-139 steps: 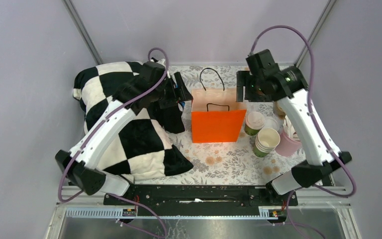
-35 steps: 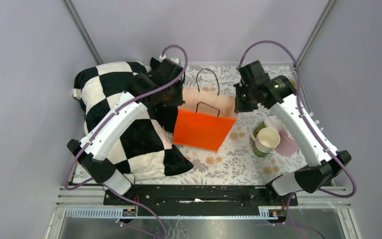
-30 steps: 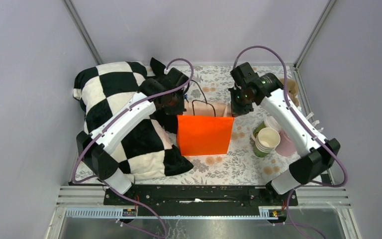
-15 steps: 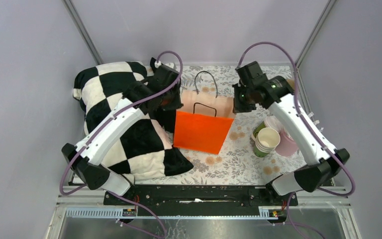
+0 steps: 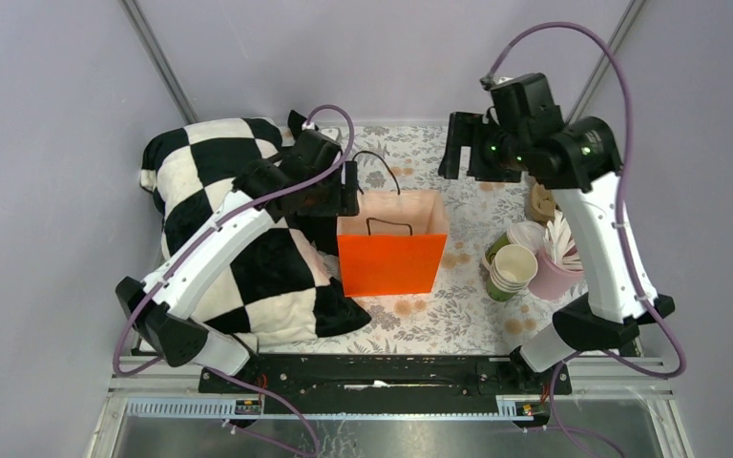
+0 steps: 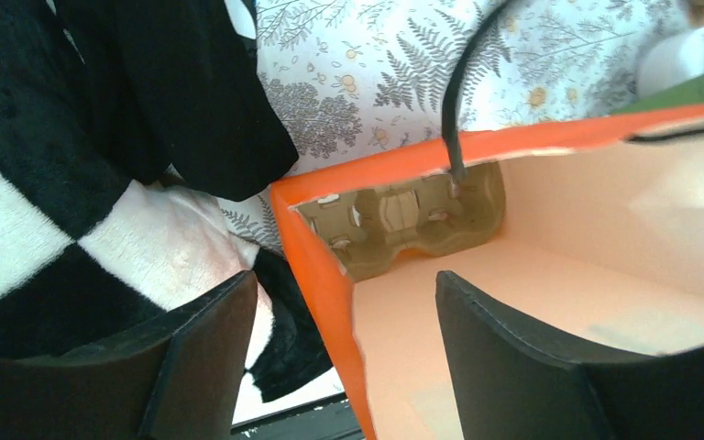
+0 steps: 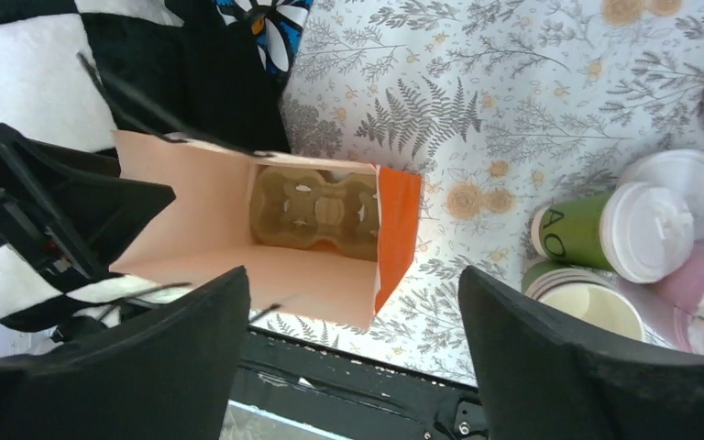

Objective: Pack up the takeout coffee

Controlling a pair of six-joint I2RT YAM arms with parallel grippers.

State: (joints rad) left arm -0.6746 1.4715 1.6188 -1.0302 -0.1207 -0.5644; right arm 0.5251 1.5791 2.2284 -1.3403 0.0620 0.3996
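Bag (image 5: 388, 263) upright, mouth open; takeout coffee (image 7: 605, 231) outside, right.

Bag (image 5: 391, 256) upright mid-counter (image 5: 439, 320), with a cup carrier (image 7: 316, 211) lying on its floor. Pillow (image 5: 200, 191) just beside the bag, on its left. Right of the bag: takeout coffee (image 5: 518, 237), just behind the stack of cups (image 5: 513, 270). Cup of sticks (image 5: 555, 269) right of the stack.

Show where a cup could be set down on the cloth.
Free: floral cloth in front of the orange bag, and the strip behind it. Crowded: lidded cup, cup stack and pink cup on the right; pillow fills the left.
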